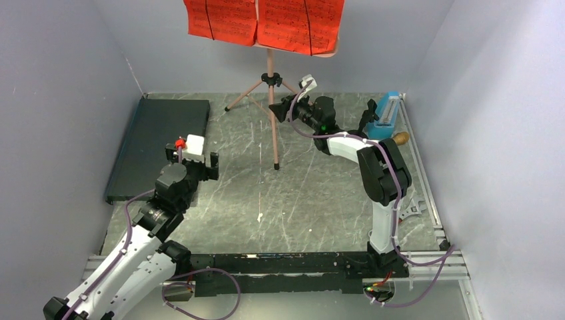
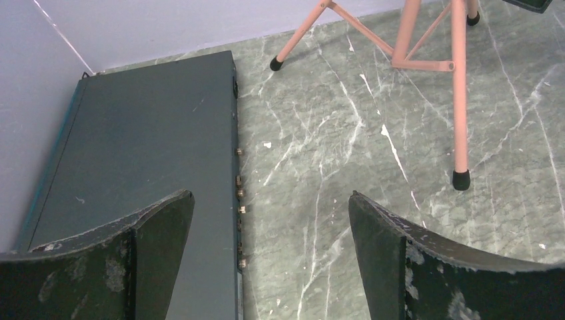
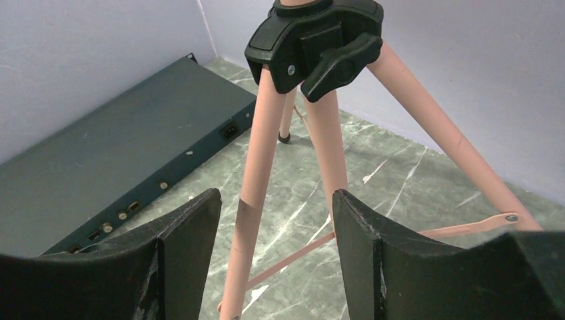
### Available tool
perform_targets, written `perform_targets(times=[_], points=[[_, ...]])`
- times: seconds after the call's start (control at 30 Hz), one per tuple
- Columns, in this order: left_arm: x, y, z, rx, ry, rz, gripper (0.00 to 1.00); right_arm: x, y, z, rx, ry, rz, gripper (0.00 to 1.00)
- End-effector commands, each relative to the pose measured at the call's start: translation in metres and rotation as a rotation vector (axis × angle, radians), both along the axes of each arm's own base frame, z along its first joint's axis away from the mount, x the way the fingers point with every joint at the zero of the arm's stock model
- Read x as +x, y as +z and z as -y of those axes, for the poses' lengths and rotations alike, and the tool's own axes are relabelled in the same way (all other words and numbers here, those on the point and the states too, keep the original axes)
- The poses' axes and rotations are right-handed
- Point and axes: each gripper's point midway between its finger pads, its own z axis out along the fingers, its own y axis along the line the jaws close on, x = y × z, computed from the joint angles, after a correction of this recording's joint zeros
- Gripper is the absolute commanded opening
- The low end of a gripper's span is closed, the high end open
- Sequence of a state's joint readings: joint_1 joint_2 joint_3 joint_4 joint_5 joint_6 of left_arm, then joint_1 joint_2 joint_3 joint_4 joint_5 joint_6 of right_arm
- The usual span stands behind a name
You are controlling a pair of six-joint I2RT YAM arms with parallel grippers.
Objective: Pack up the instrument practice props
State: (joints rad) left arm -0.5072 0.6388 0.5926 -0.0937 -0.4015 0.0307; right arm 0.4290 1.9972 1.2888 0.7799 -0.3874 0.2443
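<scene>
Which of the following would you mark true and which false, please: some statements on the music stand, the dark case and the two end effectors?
1. The red sheet-music pages sit on the desk of the pink music stand. True.
2. The left end effector grips the flat dark case. False: it is open and empty, above the case's edge.
3. The right end effector straddles a leg of the stand. True.
4. The blue metronome stands on the case. False: it stands far right, and the case lies on the left.
</scene>
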Motion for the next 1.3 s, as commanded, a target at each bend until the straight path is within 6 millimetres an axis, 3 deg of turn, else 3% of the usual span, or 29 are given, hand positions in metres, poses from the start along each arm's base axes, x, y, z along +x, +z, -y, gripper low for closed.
perform_targets(times=[0.0,0.2,0.57,0.97,1.27], points=[[0.004,0.008,0.000,-0.024,0.011,0.038,0.91,-0.006,0.021,-0.008,0.024,0.025,0.052,0.64],[0.004,0.007,0.005,-0.027,-0.015,0.028,0.91,0.005,0.002,-0.009,-0.002,-0.011,0.021,0.52],[0.001,0.012,0.004,-0.039,-0.020,0.047,0.90,-0.017,-0.011,-0.002,-0.012,-0.036,-0.026,0.00],[0.000,0.017,0.008,-0.055,-0.040,0.054,0.91,-0.063,-0.028,0.006,-0.058,-0.087,-0.090,0.00],[-0.001,0.018,0.010,-0.064,-0.055,0.055,0.91,-0.068,-0.034,0.007,-0.042,-0.096,-0.146,0.00]])
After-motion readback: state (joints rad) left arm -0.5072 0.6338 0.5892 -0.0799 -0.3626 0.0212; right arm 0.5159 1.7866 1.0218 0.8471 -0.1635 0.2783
